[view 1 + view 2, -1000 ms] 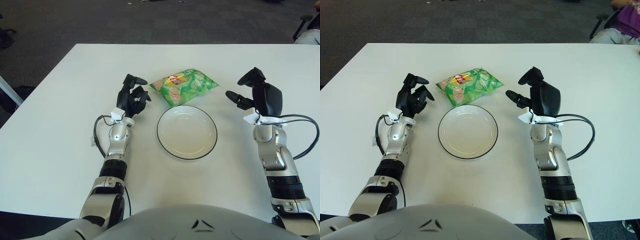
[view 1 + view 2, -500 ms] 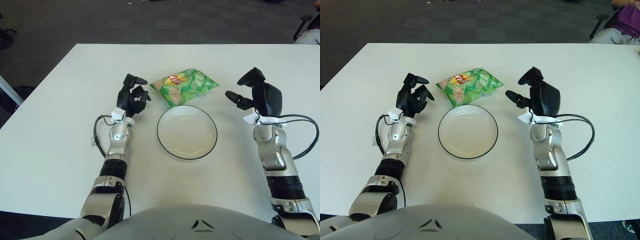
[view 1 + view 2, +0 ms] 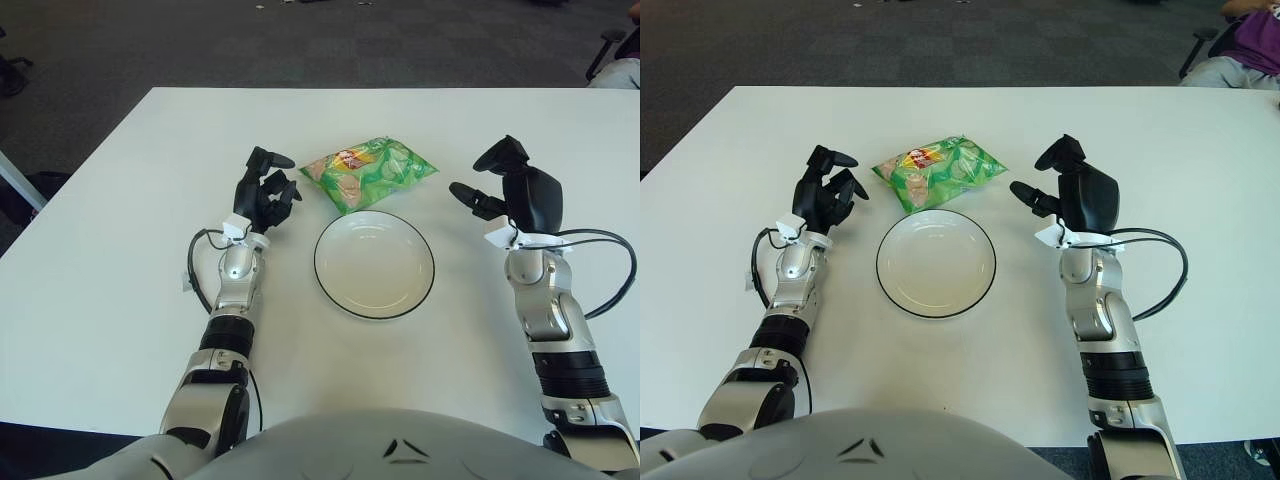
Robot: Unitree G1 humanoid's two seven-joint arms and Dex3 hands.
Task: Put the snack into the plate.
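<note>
Snack (image 3: 368,172) lies on the white bench (image 3: 100,260) just behind the plate (image 3: 374,264), its near edge at the rim. Left robot hand (image 3: 264,190) shows left of the plate, fingers loosely curled and holding nothing. Right robot hand (image 3: 505,187) shows right of the plate, fingers spread wide, also holding nothing.

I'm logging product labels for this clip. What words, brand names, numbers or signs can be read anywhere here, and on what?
Green snack bag: a red and yellow logo patch near its left end, lettering too small to read.
Plate: no text.
Table: no text.
Left hand and right hand: no readable markings.
</note>
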